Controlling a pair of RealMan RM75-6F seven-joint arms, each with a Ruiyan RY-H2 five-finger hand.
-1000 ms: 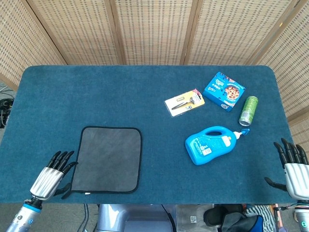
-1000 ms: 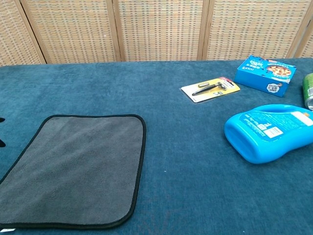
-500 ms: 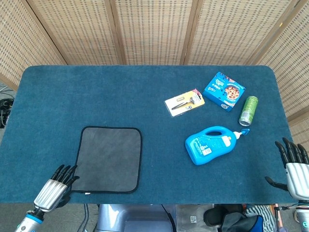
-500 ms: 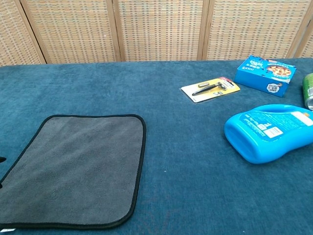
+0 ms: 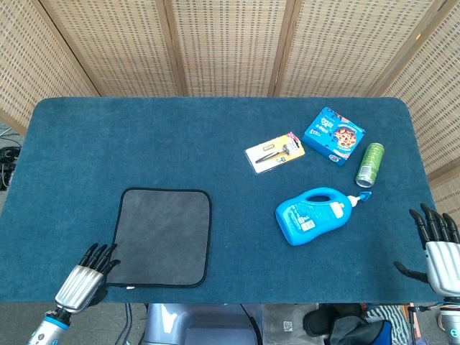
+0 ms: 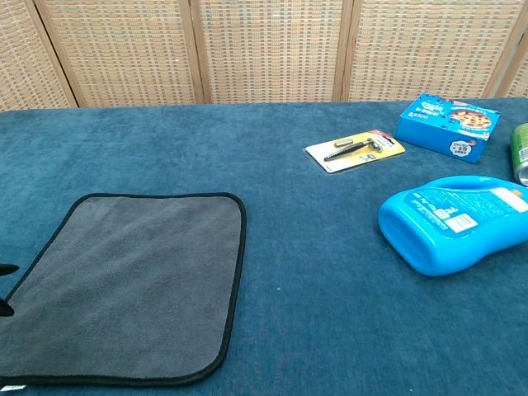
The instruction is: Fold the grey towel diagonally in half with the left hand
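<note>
Grey towel lies flat and unfolded in the lower left of the head view, on the blue table, its black-trimmed edges forming a rounded rectangle. In the chest view the same towel fills the lower left, with a small white tag showing at its near left corner.

At the bottom left of the head view, the left hand sits just beside the towel's near left corner, fingers extended and slightly spread, holding nothing; whether the fingertips touch the cloth edge cannot be told. In the chest view only dark fingertips show at the far left edge, right at the towel's border.

At the lower right edge of the head view, the right hand hangs off the table's corner, fingers spread and empty, well apart from the towel.

Right of centre lies a blue detergent bottle on its side. Above it are a green can, a blue box and a carded razor pack, all resting apart from one another. A woven screen stands behind the table.
</note>
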